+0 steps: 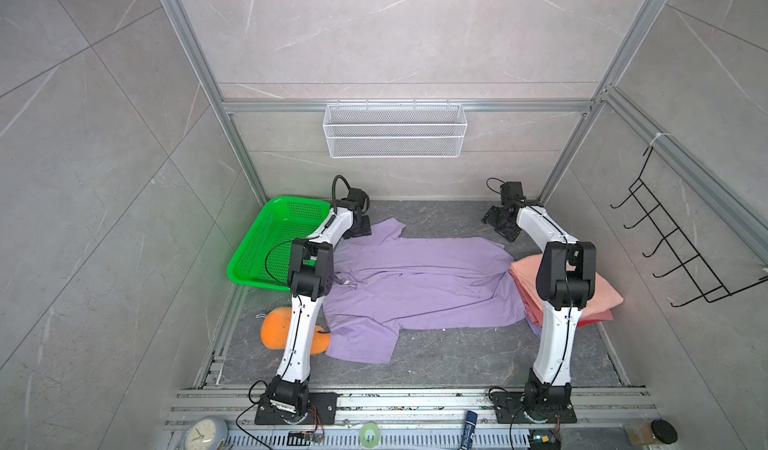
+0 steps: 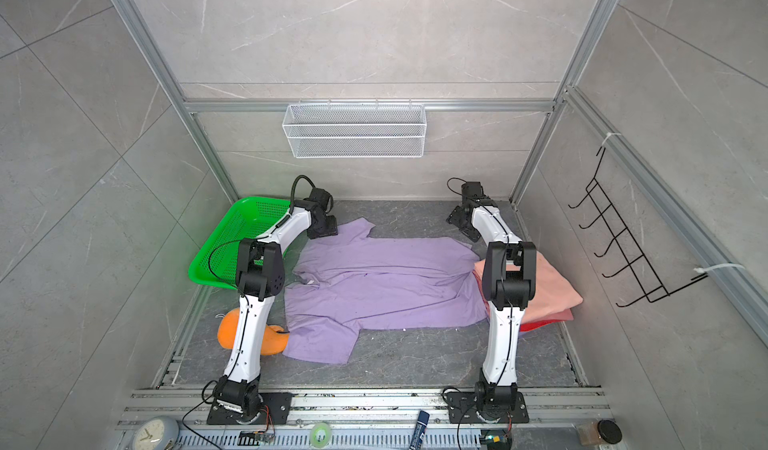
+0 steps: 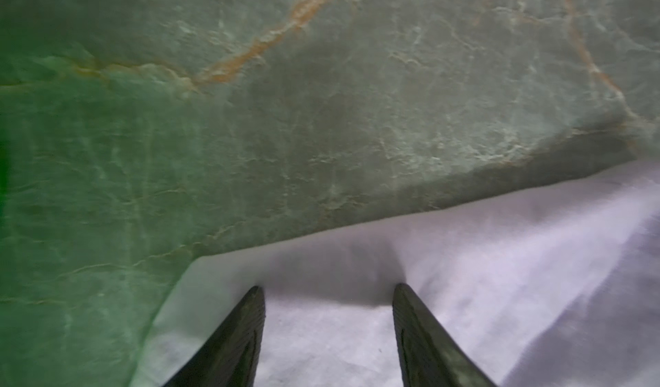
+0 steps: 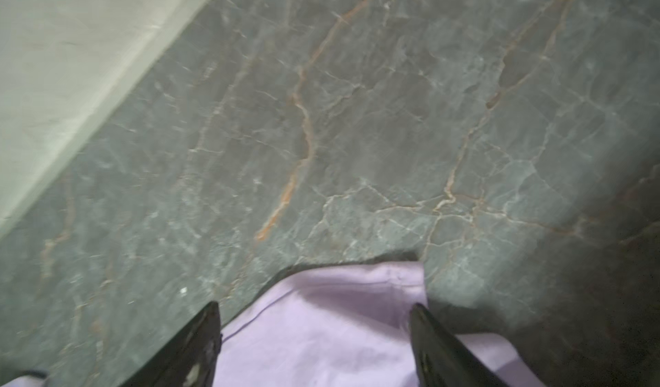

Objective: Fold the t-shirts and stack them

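Lilac shirt (image 1: 415, 286) spread flat on the counter (image 1: 457, 356), against the folded pink stack (image 1: 604, 294). Left tool (image 3: 328, 290) and right tool (image 4: 314, 306), jaws parted over its far edge, grip nothing. The cloth is probably light, limp and easily creased, so it is best pinched at the edge corners.

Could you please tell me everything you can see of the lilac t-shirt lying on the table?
The lilac t-shirt is soft, wrinkled cloth, unfolded and spread flat on the dark marbled table, collar toward the left arm, one sleeve far, one near. Its hem reaches the folded pink stack; its near sleeve meets the orange plush. The left gripper and right gripper stand open over its far corners, gripping nothing.
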